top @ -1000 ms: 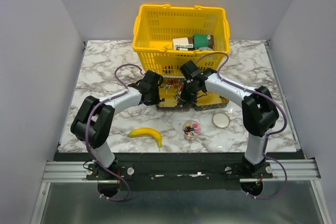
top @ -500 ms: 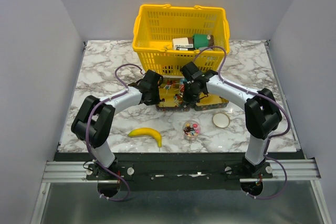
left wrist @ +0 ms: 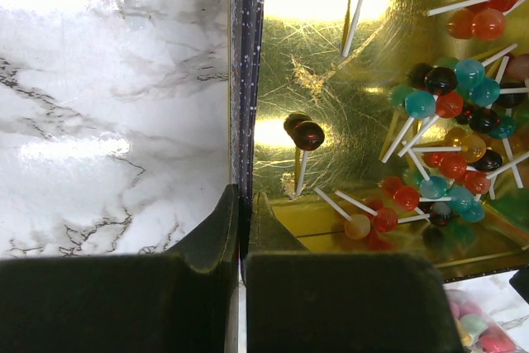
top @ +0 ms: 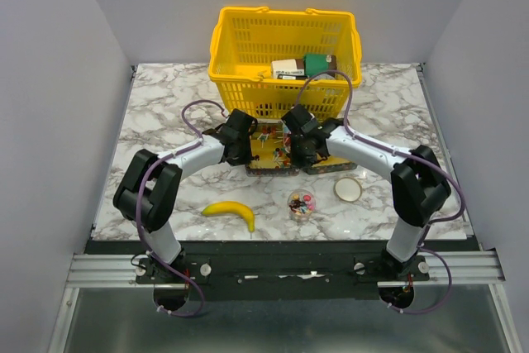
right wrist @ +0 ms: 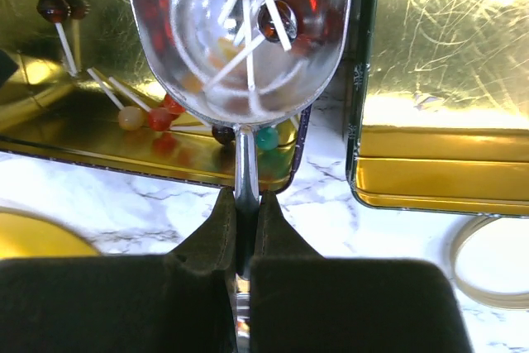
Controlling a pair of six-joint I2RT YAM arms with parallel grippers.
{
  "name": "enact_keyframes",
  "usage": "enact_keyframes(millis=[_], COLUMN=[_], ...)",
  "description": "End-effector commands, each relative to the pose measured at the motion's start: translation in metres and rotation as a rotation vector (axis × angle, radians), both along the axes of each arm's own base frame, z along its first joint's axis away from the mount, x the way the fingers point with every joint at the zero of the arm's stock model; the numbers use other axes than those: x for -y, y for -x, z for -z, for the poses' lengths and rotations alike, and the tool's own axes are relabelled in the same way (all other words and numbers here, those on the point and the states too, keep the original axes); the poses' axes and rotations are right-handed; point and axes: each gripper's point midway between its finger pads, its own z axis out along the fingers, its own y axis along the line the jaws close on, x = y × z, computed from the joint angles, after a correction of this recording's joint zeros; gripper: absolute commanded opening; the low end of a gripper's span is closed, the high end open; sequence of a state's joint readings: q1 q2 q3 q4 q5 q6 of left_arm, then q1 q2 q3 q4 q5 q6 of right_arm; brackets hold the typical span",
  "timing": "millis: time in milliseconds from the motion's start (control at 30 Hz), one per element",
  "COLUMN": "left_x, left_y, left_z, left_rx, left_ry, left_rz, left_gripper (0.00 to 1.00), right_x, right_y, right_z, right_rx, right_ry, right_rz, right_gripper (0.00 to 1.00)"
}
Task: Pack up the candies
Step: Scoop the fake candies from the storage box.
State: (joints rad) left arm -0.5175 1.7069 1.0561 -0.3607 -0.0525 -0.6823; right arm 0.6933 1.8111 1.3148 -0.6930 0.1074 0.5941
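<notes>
Right elbow (top: 421,188) swung outward. Right gripper (right wrist: 240,204) clamps loaded scoop (right wrist: 240,80) by its handle; left gripper (left wrist: 241,204) pinches tin (left wrist: 347,105) wall. Any tilt spills lollipops (right wrist: 277,18) outside tin.

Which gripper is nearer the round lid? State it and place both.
Right. The right gripper, shut on the scoop, sits just left of and beyond the round lid; the left gripper, clamped on the tin wall, is farther left.

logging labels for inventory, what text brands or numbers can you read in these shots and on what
None can be read.
boxes in the yellow basket: labels too small and blurred.
gold tin rim: small white specks, no letters.
clear scoop: no marks.
</notes>
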Motion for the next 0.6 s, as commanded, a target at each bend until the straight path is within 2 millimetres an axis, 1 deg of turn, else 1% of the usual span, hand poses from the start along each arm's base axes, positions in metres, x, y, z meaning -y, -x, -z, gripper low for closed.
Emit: enact_keyframes(millis=[0, 133, 267, 300, 367, 400, 467, 500, 533, 567], left_x=[-0.009, -0.01, -0.01, -0.011, -0.011, -0.011, -0.011, -0.011, -0.011, -0.011], left_y=[-0.006, -0.006, -0.006, -0.006, -0.007, -0.007, -0.007, -0.008, -0.008, -0.009], left_z=[-0.002, -0.002, -0.004, -0.003, -0.005, -0.006, -0.009, -0.01, -0.013, -0.016], left_rx=[-0.005, -0.005, 0.001, -0.002, 0.003, 0.008, 0.014, 0.02, 0.028, 0.036], left_ry=[-0.02, -0.026, -0.026, -0.03, -0.028, -0.027, -0.023, -0.024, -0.019, -0.019], left_rz=[-0.044, -0.045, -0.045, -0.044, -0.045, -0.044, -0.044, -0.045, -0.045, -0.047], left_gripper=[0.07, 0.13, 0.26, 0.32, 0.38, 0.44, 0.53, 0.59, 0.62, 0.67], right_x=[0.088, 0.084, 0.08, 0.08, 0.081, 0.082, 0.083, 0.086, 0.086, 0.088], right_y=[0.016, 0.02, 0.025, 0.026, 0.029, 0.032, 0.037, 0.043, 0.045, 0.047], right_z=[0.069, 0.064, 0.05, 0.042, 0.034, 0.024, 0.015, 0.012, 0.002, -0.002], right_rx=[-0.039, -0.025, 0.001, 0.007, 0.01, 0.013, 0.011, -0.004, 0.01, 0.008], right_ry=[0.434, 0.435, 0.427, 0.417, 0.41, 0.396, 0.38, 0.379, 0.36, 0.356], right_rz=[-0.005, -0.024, -0.036, -0.036, -0.033, -0.032, -0.036, -0.044, -0.043, -0.044], right_gripper=[0.0, 0.0, 0.0, 0.0, 0.01, 0.0, 0.0, 0.0, 0.0, 0.0])
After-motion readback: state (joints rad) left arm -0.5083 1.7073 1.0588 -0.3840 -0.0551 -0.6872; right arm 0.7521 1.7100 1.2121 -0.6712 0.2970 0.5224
